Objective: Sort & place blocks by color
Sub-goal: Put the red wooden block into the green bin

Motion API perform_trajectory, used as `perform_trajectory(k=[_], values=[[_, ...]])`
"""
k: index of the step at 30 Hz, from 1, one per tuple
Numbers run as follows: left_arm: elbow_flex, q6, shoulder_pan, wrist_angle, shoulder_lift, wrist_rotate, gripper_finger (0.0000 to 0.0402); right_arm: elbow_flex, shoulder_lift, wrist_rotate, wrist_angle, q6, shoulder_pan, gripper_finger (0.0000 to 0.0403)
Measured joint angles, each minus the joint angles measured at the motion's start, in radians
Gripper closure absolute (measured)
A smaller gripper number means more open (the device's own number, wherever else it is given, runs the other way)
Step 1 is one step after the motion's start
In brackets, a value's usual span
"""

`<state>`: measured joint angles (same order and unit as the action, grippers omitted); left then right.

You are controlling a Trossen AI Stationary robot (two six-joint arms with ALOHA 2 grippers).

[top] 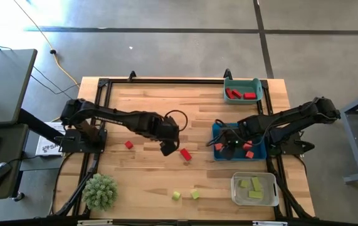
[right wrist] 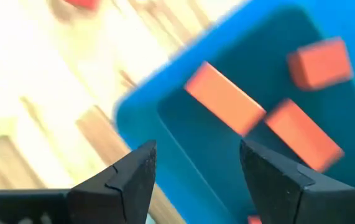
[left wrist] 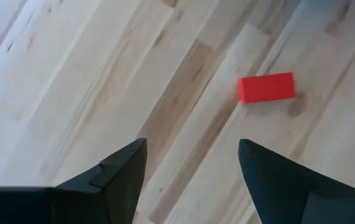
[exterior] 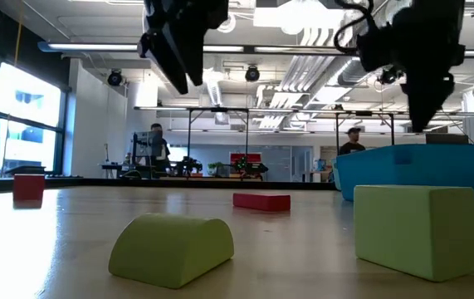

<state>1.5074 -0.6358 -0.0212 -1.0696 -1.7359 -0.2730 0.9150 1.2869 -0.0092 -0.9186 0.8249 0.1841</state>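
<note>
Orange drop at the blue bin, red bar next

The right pincer [top: 231,142] hangs wide and empty over the blue bin [top: 217,129], orange blocks [right wrist: 225,98] lying inside. The left pincer [top: 168,148], jaws wide, hovers just beside the red bar [top: 185,154] on the desk [top: 147,182]; next it must draw back to the left, away from the bar. Two green blocks [top: 185,195] wait near the front edge.
</note>
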Motion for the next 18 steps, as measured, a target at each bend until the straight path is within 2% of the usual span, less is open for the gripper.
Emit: perform_trajectory(k=[7, 13, 18], values=[[-0.001, -0.047, -0.05, -0.122, -0.002, -0.017, 0.0158, 0.0, 0.0, -0.011, 0.261, -0.025, 0.0, 0.0187], [-0.001, -0.049, -0.072, -0.244, -0.002, -0.081, 0.0158, 0.0, 0.0, -0.002, 0.572, -0.048, 0.0, 0.0187], [-0.001, -0.005, -0.065, -0.372, 0.004, -0.176, 0.0158, 0.0, 0.0, 0.039, 0.793, -0.111, -0.002, 0.0187]])
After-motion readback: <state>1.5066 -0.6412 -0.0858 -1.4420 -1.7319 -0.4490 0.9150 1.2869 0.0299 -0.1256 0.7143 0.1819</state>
